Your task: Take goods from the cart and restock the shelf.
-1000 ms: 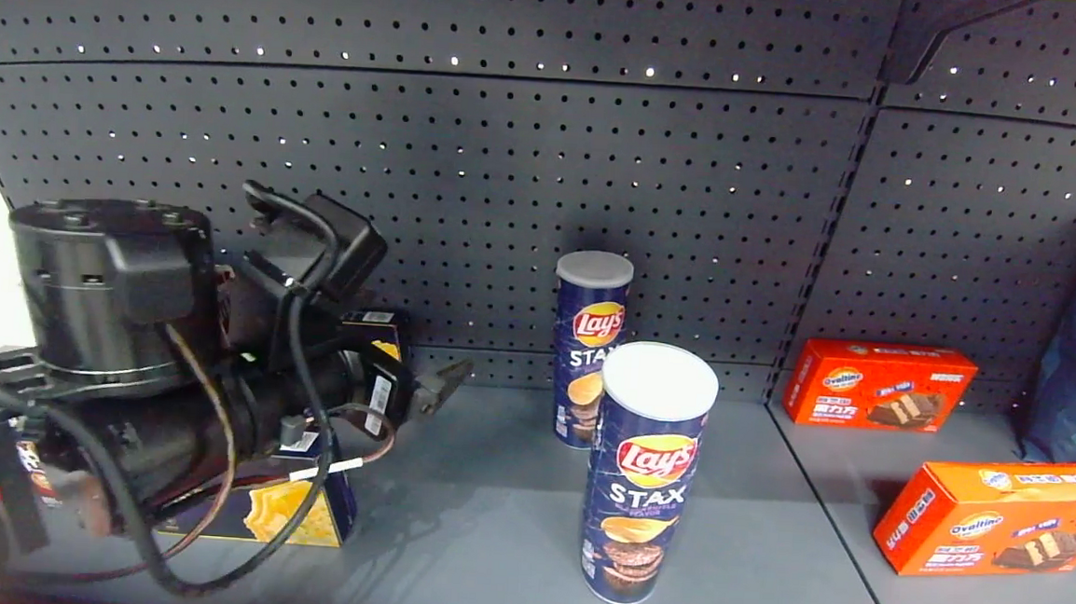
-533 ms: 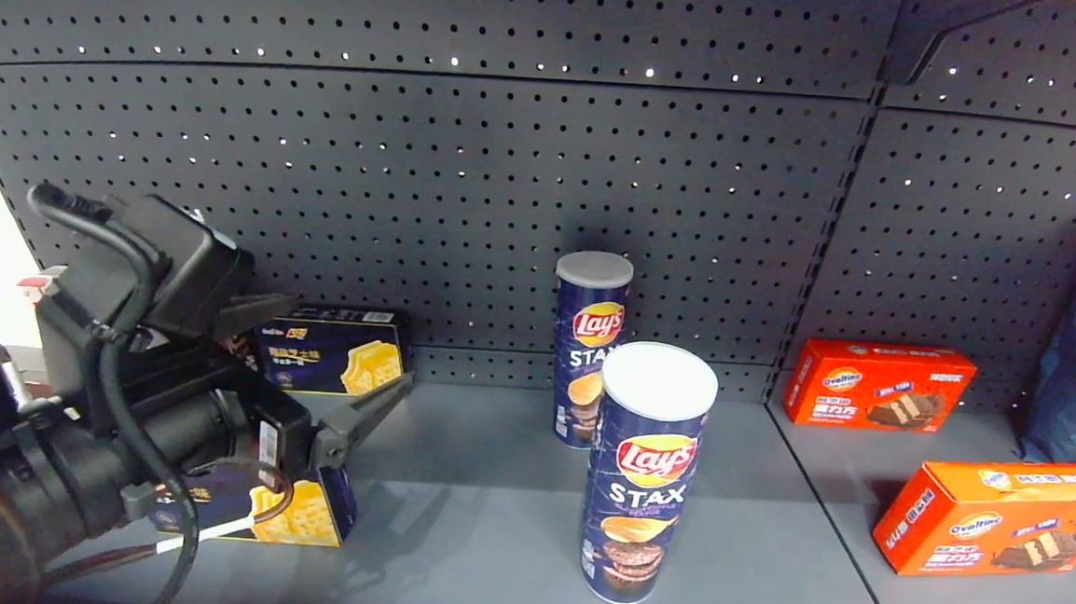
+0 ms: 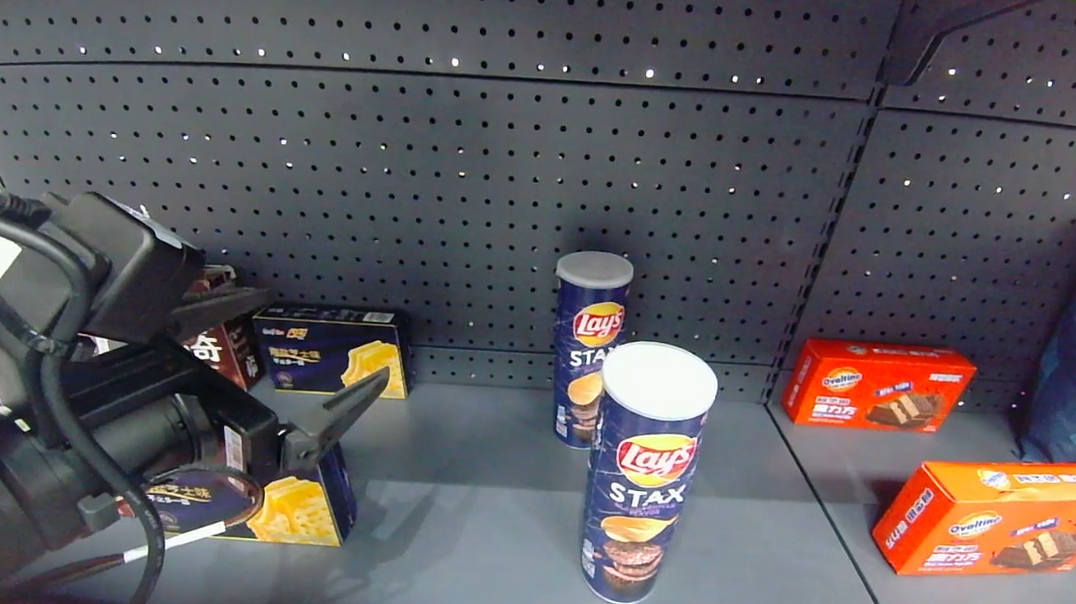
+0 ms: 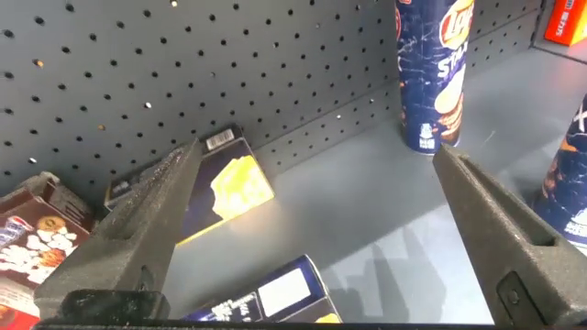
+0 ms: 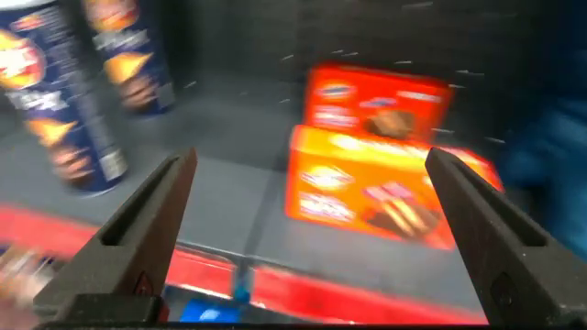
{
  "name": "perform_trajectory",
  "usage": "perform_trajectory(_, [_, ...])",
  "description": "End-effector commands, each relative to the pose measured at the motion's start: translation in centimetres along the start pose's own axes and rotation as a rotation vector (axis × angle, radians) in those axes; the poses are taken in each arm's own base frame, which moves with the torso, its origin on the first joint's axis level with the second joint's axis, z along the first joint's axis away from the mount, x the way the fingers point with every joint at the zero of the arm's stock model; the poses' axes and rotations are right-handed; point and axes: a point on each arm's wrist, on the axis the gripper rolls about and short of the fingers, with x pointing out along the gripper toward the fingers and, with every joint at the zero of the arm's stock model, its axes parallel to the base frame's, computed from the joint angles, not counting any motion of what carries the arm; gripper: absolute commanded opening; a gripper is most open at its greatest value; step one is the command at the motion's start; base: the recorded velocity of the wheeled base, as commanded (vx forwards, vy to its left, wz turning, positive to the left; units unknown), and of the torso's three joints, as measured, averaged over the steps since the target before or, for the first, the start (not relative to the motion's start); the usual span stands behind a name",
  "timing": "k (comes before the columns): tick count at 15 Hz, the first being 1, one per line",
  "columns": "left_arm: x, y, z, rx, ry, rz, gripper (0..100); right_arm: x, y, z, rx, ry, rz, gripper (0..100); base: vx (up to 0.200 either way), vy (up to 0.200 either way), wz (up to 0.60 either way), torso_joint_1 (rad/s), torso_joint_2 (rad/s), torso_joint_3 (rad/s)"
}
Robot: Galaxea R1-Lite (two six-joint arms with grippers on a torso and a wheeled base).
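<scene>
1. Left tool [image 3: 325, 336]: spread wide, grasping nothing, low over the left end of the shelf [image 3: 486, 532].
2. Front cracker box [image 3: 306, 512]: resting on the shelf near its front edge, just under the left tool and apart from both fingers.
3. Back cracker box [image 3: 334, 350]: against the pegboard [image 3: 471, 167], behind the front one, with a brown box [image 3: 218, 348] just beside it at the far left.
4. Right tool [image 5: 309, 156]: also spread and empty, out in front of the shelf's lip, facing the orange boxes [image 3: 879, 384] at the right end.
5. Front can [image 3: 647, 467] and back can [image 3: 589, 342]: upright mid-shelf, one behind the other, well apart from the left tool.
6. Step in hand, as a judgement: looks like the tail of a placing step, with the front cracker box down on the shelf and let go.
7. Next move calls for drawing the left arm straight back out of the shelf, lifting a little first so that the lower finger clears the front cracker box.
8. Calls also for keeping the arm to the left of the front can, to avoid toppling it.
9. After that: back to the cart for another item, approaching with fingers apart.
10. For the next placement: bare shelf between the cracker boxes and the cans seems the likeliest slot.
</scene>
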Motion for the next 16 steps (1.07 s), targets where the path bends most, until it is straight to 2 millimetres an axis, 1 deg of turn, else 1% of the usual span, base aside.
perform_trajectory(1, [0.1, 0.0, 0.1, 0.017, -0.002, 0.002, 100, 6.8, 1.0, 0.3, -0.008, 0.23, 0.222, 100, 0.0, 0.0, 0.0, 0.0, 0.0, 0.0])
perform_trajectory(3, [0.2, 0.1, 0.2, 0.016, -0.005, 0.005, 100, 8.9, 1.9, -0.2, -0.01, 0.29, 0.248, 100, 0.0, 0.0, 0.0, 0.0, 0.0, 0.0])
perform_trajectory(4, [0.2, 0.1, 0.2, 0.016, -0.005, 0.005, 100, 9.2, 2.0, -0.3, -0.007, 0.295, 0.253, 100, 0.0, 0.0, 0.0, 0.0, 0.0, 0.0])
perform_trajectory(5, [0.2, 0.0, 0.1, 0.017, -0.002, 0.004, 100, 10.7, 3.0, -0.7, 0.001, 0.341, 0.298, 100, 0.0, 0.0, 0.0, 0.0, 0.0, 0.0])
perform_trajectory(9, [0.6, 0.2, -0.1, 0.012, 0.007, 0.014, 100, 12.9, 5.0, -1.2, -0.03, 0.417, 0.39, 100, 0.0, 0.0, 0.0, 0.0, 0.0, 0.0])
perform_trajectory(12, [0.9, 0.2, -0.2, 0.014, 0.012, 0.021, 100, 14.1, 6.2, -0.9, -0.051, 0.431, 0.417, 100, 0.0, 0.0, 0.0, 0.0, 0.0, 0.0])
perform_trajectory(16, [1.2, 0.2, -0.1, 0.014, 0.005, 0.023, 100, 16.6, 7.6, -0.9, -0.065, 0.462, 0.444, 100, 0.0, 0.0, 0.0, 0.0, 0.0, 0.0])
